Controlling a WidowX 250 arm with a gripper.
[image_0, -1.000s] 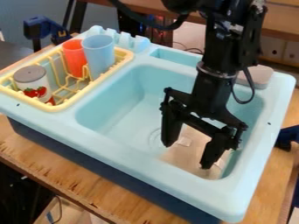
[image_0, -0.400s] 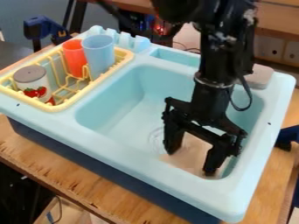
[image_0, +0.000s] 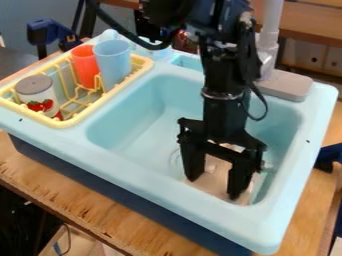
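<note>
Gripper (image_0: 214, 188) and arm (image_0: 224, 117) are both black, and they hang down from the top into the big blue sink (image_0: 133, 131). The gripper is low in the near right part of the sink. Its two fingers are wide apart, one on the left and one a bit nearer and to the right. Right by them is a flat tan piece (image_0: 216, 178) on the floor of the sink, at the near right. Some of it peeks out between the fingers (it looks a bit like card or wood, but I cannot tell which). I cannot tell if the fingertips touch it. Just to the right of the right finger is a small shiny bit (image_0: 268, 166), too blurry to name. A round drain (image_0: 176, 159) is just left of the left finger.

On the far left side sits a yellow rack (image_0: 81, 118). It has an orange cup (image_0: 85, 65) and a blue cup (image_0: 112, 62) side by side at its far end, both standing up and leaning a little. At its near left end is a pale can (image_0: 37, 94) with a gray lid and red berries on it. At the far right edge of the sink is a gray tap base (image_0: 287, 85) with a tall pale pipe (image_0: 269, 30). The sink sits on a wooden table (image_0: 73, 202).
</note>
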